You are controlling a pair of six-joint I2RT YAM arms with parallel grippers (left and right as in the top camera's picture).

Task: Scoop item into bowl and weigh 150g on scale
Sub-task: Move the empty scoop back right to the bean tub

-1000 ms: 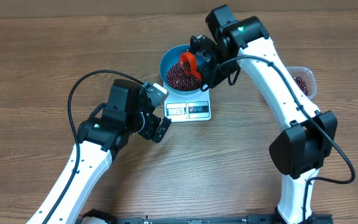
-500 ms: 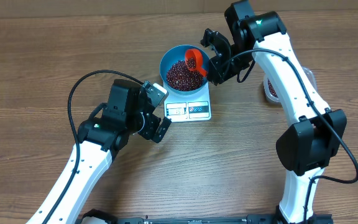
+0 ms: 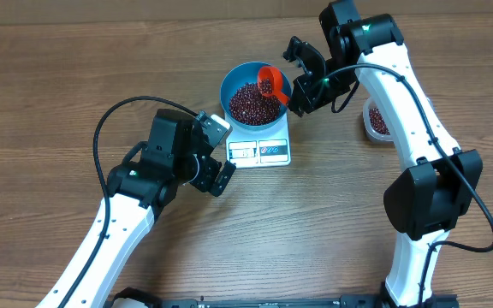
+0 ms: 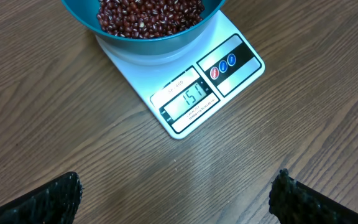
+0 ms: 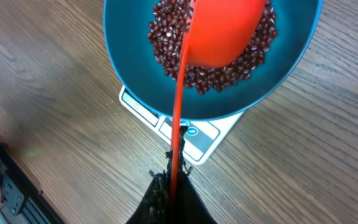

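The blue bowl stands on the white scale and holds a heap of dark red beans. My right gripper is shut on the handle of an orange-red scoop, whose cup hangs over the bowl's far right part. From the right wrist, the scoop hides some of the beans. My left gripper stands open just left of the scale, holding nothing. In the left wrist view the scale's display reads 151.
A clear plastic tub with more beans sits to the right of the scale, partly behind the right arm. The rest of the view is bare wooden table. The left arm's cable loops above its wrist.
The right arm has moved slightly right, carrying the scoop a little nearer the bowl's far right rim. The left arm has not moved.
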